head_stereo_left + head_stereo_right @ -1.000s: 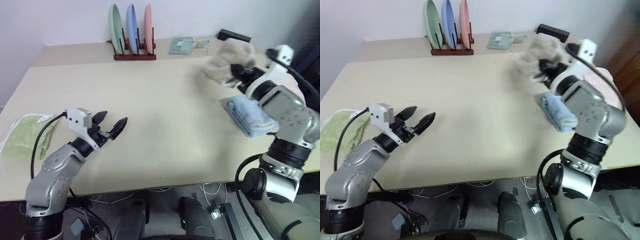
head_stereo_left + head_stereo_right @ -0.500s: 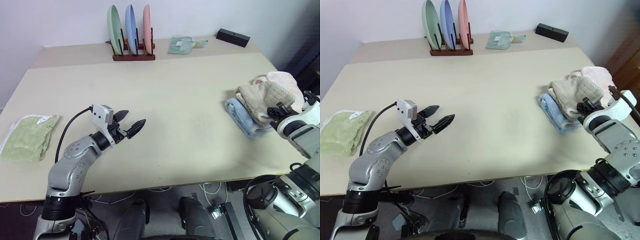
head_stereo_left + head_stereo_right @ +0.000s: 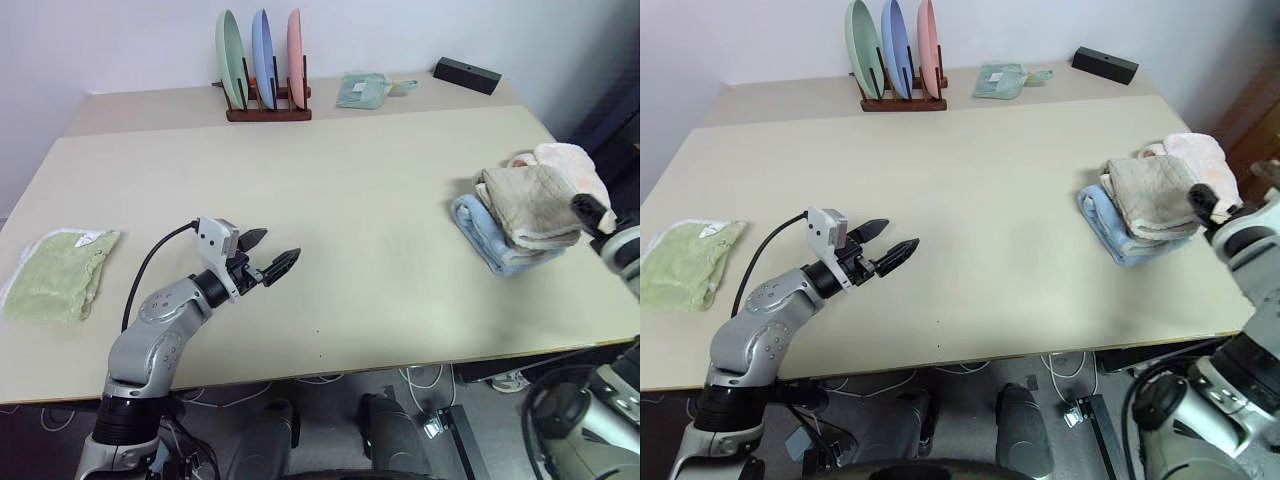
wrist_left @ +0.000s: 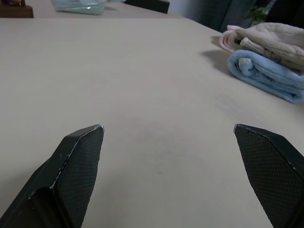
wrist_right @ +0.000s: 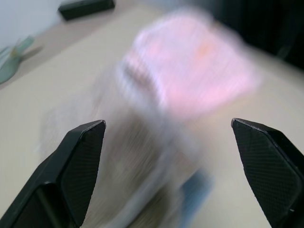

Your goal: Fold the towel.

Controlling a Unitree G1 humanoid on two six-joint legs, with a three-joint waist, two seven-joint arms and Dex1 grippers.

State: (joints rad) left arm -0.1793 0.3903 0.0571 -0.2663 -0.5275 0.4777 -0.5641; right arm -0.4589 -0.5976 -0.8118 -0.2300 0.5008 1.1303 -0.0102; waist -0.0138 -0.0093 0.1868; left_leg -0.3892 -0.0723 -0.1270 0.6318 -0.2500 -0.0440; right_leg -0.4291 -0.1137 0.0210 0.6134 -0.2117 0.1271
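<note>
Beige towel (image 3: 528, 204) lies folded on the blue cloth (image 3: 490, 238) near the tabletop's (image 3: 350, 200) right edge; both pincers, left (image 3: 268, 254) and right (image 5: 168, 137), gape empty; folding looks finished, so retreat next.

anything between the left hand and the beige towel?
Nothing visible. Bare table runs from the open left hand to the towel, which lies folded on the blue towel by the right edge, beside the pink cloth.
</note>
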